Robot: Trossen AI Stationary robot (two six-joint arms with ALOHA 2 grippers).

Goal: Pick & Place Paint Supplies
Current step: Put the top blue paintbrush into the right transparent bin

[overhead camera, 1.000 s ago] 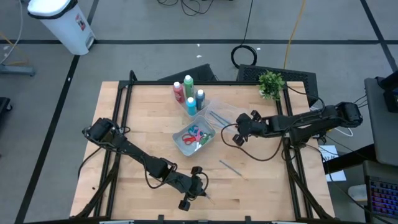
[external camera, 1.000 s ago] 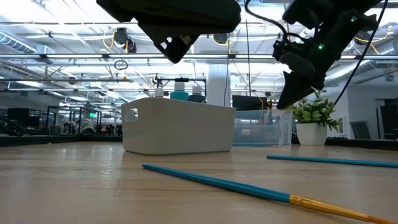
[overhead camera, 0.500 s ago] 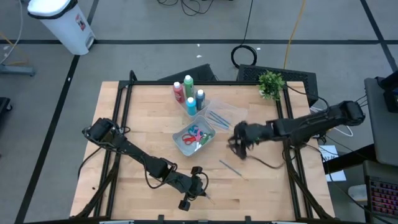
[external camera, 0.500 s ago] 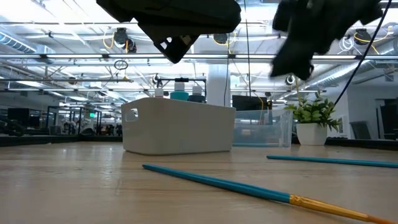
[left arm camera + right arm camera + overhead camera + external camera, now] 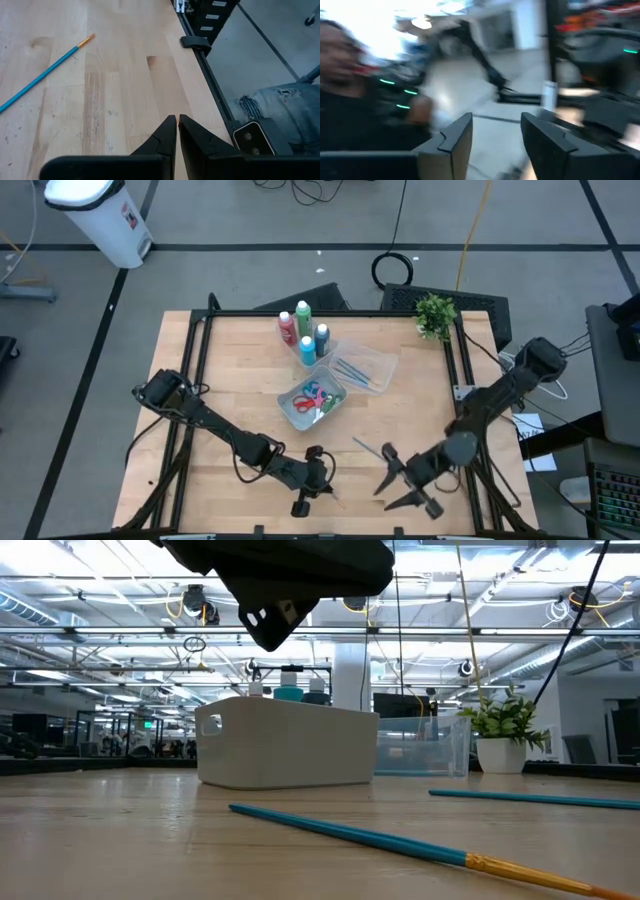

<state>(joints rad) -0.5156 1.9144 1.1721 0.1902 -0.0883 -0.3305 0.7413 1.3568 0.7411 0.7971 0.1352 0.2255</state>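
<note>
A thin blue brush (image 5: 368,447) with an orange tip lies flat on the wooden table (image 5: 230,380); it also shows in the left wrist view (image 5: 45,72) and the low view (image 5: 400,840). A second brush (image 5: 530,798) lies farther right. My left gripper (image 5: 312,482) (image 5: 177,120) hovers shut over bare wood near the near edge, left of the brush. My right gripper (image 5: 392,480) (image 5: 495,135) stands open just right of the brush's near end, above the table, with nothing between its fingers. Bottles (image 5: 303,330), scissors (image 5: 315,395) and more brushes (image 5: 352,370) sit in tubs.
Three tubs (image 5: 375,375) cluster at the table's middle and far side; in the low view the nearest looks white (image 5: 285,745). A small potted plant (image 5: 435,315) stands at the far right corner. Black frame rails (image 5: 465,380) run along the table's sides.
My right gripper has swung from over the brush tub toward the table's near edge, tipping up from pointing down to about level, and has opened. It has left the low view. My left gripper has rolled slightly in place.
</note>
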